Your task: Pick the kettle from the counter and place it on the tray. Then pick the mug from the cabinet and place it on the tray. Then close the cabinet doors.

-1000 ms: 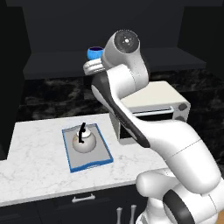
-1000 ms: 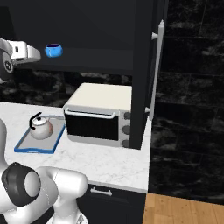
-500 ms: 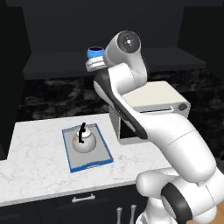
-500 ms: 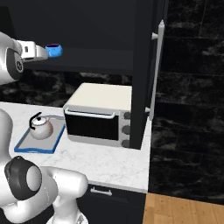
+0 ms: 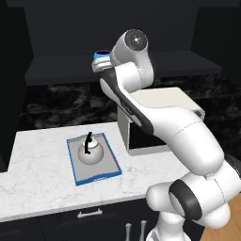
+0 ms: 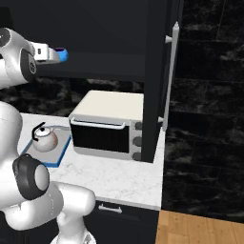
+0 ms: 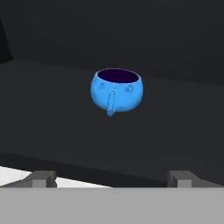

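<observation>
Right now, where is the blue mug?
The mug stands upright on the dark shelf of the cabinet, above the counter, centred ahead of the open hand, handle facing it and not yet touched.

Dim flat rendering, dark cabinet (image 7: 175, 39) recess (murky), soft-edged, no glare

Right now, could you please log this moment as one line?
kettle on tray | mug on cabinet shelf | fingers open, short of mug
</observation>
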Robot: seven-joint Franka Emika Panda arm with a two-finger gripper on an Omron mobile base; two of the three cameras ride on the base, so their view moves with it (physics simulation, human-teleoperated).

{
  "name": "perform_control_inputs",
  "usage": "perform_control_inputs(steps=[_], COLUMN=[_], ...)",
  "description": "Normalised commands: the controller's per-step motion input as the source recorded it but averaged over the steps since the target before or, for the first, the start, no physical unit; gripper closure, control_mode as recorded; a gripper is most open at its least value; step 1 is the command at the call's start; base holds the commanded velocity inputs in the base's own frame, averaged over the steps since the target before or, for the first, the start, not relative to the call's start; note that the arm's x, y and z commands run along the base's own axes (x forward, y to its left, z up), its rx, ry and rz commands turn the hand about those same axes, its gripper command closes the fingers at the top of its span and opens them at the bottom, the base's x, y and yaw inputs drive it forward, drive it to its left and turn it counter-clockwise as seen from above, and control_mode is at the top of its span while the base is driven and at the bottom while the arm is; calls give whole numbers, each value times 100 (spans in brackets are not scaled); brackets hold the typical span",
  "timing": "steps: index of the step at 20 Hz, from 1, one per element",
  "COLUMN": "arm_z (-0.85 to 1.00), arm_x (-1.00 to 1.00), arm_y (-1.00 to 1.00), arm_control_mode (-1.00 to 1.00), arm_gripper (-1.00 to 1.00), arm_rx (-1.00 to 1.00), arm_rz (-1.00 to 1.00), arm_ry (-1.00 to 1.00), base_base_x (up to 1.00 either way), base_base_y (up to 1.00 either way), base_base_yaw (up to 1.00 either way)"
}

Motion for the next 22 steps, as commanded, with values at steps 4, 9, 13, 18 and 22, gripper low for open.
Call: perform_control_inputs(steps=[4,9,13,18,22], arm_z=[0,0,0,0,0], arm_x=[35,37,33,30,34], arm_y=[0,0,1,7,21], arm_control_mode=[-100,-100,-100,-100,-100], arm_gripper=[-100,-100,-100,-100,-100], arm_rx=[0,0,0,0,0], arm_rz=[-3,-5,-4,-4,-3], arm_ry=[11,4,0,0,0], base_base_x=[0,0,0,0,0], base_base_y=[0,0,0,0,0], base_base_yaw=[0,0,0,0,0])
